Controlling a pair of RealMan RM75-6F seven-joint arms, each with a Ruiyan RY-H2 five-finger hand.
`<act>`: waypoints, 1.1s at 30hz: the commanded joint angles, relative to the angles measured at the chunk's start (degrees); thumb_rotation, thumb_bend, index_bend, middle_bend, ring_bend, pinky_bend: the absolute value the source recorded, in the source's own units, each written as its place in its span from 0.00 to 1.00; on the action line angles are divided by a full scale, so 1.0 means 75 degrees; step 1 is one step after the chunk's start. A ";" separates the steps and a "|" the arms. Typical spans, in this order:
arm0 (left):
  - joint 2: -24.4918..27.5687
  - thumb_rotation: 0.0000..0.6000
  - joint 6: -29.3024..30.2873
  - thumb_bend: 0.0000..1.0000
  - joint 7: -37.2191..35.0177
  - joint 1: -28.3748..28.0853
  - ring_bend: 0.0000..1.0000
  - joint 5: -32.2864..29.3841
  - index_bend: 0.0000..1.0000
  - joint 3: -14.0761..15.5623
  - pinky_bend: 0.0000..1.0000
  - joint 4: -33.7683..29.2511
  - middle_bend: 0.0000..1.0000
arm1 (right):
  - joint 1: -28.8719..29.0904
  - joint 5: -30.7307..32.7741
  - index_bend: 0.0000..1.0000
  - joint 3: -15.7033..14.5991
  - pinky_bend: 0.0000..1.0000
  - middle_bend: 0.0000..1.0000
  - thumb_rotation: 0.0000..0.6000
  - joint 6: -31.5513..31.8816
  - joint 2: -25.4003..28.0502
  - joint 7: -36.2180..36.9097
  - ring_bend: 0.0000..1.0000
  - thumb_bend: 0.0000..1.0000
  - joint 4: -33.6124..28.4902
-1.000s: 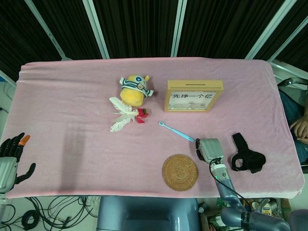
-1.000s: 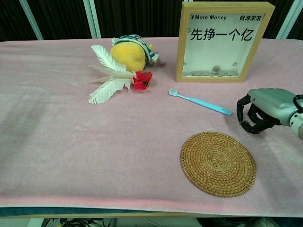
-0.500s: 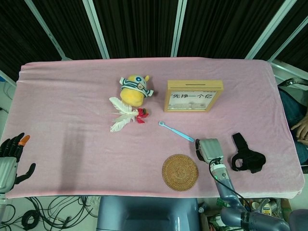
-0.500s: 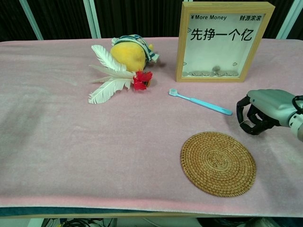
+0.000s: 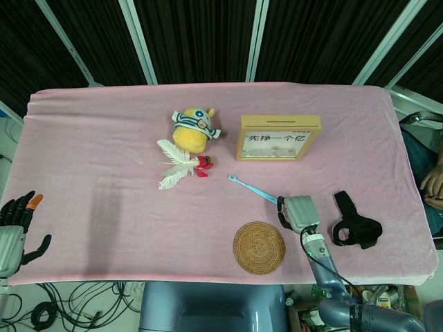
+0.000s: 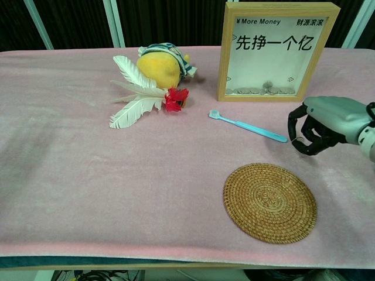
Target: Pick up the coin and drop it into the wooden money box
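Note:
The wooden money box stands upright at the back middle of the pink table, with coins lying behind its glass front. My right hand hovers in front of the box and to its right, by the tip of the blue toothbrush. Its fingers are curled in tight, and the coin is hidden inside them, apparently pinched at the fingertips. No loose coin lies on the cloth. My left hand hangs off the table's front left corner with its fingers spread, holding nothing.
A blue toothbrush lies between the right hand and the box. A round woven coaster sits near the front edge. A yellow plush toy, white feathers and a black strap also lie on the cloth.
My right hand has risen slightly and shifted left and toward the box, fingers still curled. The left hand has not moved.

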 commanded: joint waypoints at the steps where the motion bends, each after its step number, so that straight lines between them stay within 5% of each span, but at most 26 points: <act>1: -0.0001 1.00 -0.0008 0.35 -0.0019 -0.0003 0.00 -0.0016 0.06 -0.0007 0.00 0.0002 0.00 | 0.0165 0.0182 0.65 0.0268 0.93 0.87 1.00 -0.0018 0.0539 -0.0395 0.89 0.43 -0.0770; 8: 0.0007 1.00 -0.0086 0.35 -0.0060 -0.0035 0.00 -0.0060 0.06 -0.0018 0.00 -0.0002 0.00 | 0.0805 0.1388 0.65 0.1206 0.93 0.87 1.00 -0.0300 0.1797 -0.1460 0.89 0.43 -0.2374; 15: 0.0043 1.00 -0.0177 0.35 -0.0129 -0.0041 0.00 -0.0194 0.06 -0.0037 0.00 -0.0082 0.00 | 0.1851 0.3244 0.67 0.2235 0.93 0.87 1.00 -0.0687 0.2818 -0.2224 0.89 0.43 -0.3016; 24: 0.0101 1.00 -0.0299 0.35 -0.0200 -0.0058 0.00 -0.0365 0.06 -0.0068 0.00 -0.0146 0.00 | 0.3492 0.5366 0.67 0.2773 0.93 0.87 1.00 -0.1409 0.3297 -0.2641 0.89 0.43 -0.2174; 33: 0.0121 1.00 -0.0341 0.35 -0.0161 -0.0067 0.00 -0.0452 0.06 -0.0093 0.00 -0.0170 0.00 | 0.4938 0.6783 0.67 0.2443 0.93 0.87 1.00 -0.2390 0.3032 -0.2764 0.89 0.43 -0.0261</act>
